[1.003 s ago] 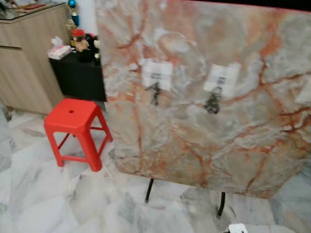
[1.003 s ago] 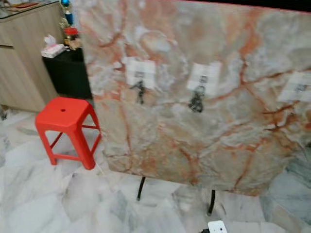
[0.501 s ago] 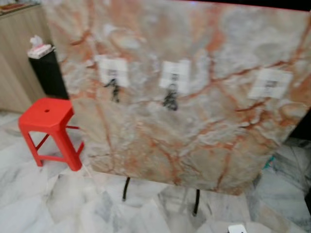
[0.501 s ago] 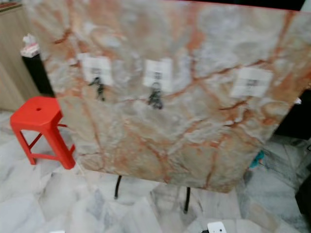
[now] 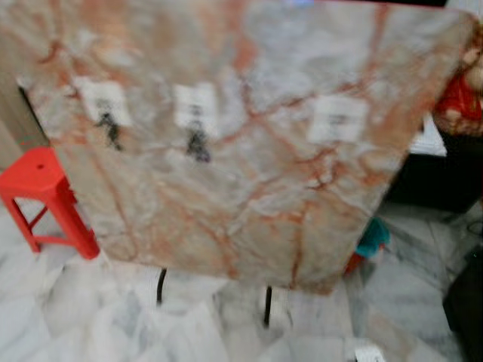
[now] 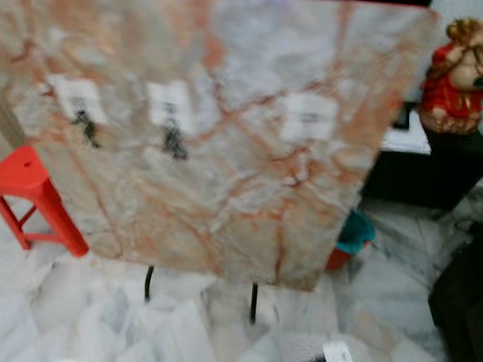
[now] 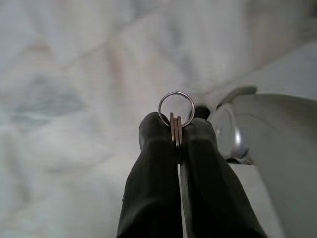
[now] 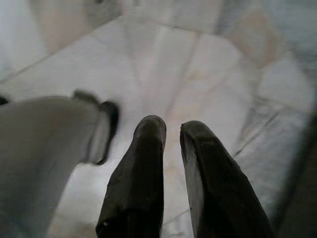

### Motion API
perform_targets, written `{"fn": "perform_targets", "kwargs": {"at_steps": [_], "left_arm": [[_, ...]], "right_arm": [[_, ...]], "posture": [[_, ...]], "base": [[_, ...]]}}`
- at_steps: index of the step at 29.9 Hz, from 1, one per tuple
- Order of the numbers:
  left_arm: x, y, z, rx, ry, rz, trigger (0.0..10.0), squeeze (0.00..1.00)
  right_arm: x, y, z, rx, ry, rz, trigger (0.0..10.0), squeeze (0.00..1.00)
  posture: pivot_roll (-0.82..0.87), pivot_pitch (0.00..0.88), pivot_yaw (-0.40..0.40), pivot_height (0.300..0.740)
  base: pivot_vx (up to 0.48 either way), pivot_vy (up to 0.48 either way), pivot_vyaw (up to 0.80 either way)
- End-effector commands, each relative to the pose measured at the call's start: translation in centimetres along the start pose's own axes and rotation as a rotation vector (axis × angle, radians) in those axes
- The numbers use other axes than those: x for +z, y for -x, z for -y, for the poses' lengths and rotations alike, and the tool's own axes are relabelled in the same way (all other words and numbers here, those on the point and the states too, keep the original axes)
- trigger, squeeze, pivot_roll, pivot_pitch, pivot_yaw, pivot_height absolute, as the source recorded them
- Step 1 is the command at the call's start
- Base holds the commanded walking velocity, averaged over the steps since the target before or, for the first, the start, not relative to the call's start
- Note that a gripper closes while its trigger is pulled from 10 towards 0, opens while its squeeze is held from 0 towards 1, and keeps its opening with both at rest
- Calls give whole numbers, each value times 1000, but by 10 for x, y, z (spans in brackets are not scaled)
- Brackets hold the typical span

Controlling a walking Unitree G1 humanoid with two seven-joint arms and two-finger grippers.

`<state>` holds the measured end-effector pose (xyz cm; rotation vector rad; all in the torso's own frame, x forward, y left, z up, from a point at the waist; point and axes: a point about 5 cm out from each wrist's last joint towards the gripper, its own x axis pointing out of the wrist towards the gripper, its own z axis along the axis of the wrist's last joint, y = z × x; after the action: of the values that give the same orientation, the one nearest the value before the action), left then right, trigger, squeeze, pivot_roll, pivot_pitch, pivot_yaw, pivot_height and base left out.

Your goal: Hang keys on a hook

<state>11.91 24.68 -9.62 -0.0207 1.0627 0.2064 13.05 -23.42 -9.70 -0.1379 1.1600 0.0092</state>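
A tall marble board (image 5: 226,196) stands before me on thin black legs. It carries three white hook plates. The left plate (image 5: 103,100) and the middle plate (image 5: 196,105) each have a dark bunch of keys (image 5: 198,145) hanging from them. Nothing hangs from the right plate (image 5: 337,119). In the left wrist view my left gripper (image 7: 177,130) is shut on a set of keys, with the silver key ring (image 7: 176,108) sticking out past the fingertips. My right gripper (image 8: 173,126) hangs over the marble floor, slightly open with nothing between its fingers.
A red plastic stool (image 5: 38,185) stands at the board's left edge. To the right are a black cabinet (image 6: 423,177) with a red figurine (image 6: 451,72) on top, and a teal object (image 6: 355,234) on the floor by the board's lower right corner.
The camera has swung to the right: the board and stool slid left in the picture, and the third plate, cabinet and figurine came into view. The picture is blurred.
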Motion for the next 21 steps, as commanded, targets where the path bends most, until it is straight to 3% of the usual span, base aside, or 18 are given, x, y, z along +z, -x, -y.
{"fn": "perform_targets", "kwargs": {"at_steps": [1,7,11,18,21], "left_arm": [[-2,0,2,6,-21,-6,10000,0],[2,-2,15,-10,-28,4,10000,0],[5,-3,16,-12,-34,10,10000,0],[14,-1,-9,15,-42,25,10000,0],[15,-1,-11,19,-45,28,10000,0]], "right_arm": [[4,-1,-6,15,-8,16,10000,0],[5,-1,-6,15,-14,20,10000,0],[5,-1,-6,18,-28,25,10000,0],[5,-1,-7,20,-23,25,10000,0],[5,-1,-7,20,-22,25,10000,0]], "posture": [[19,0,-27,715],[19,0,-26,715],[18,0,-26,715],[22,0,-26,715],[20,0,-24,715]], "base": [[0,-458,0],[0,-458,0],[0,-458,0],[0,-458,0],[0,-456,0]]}}
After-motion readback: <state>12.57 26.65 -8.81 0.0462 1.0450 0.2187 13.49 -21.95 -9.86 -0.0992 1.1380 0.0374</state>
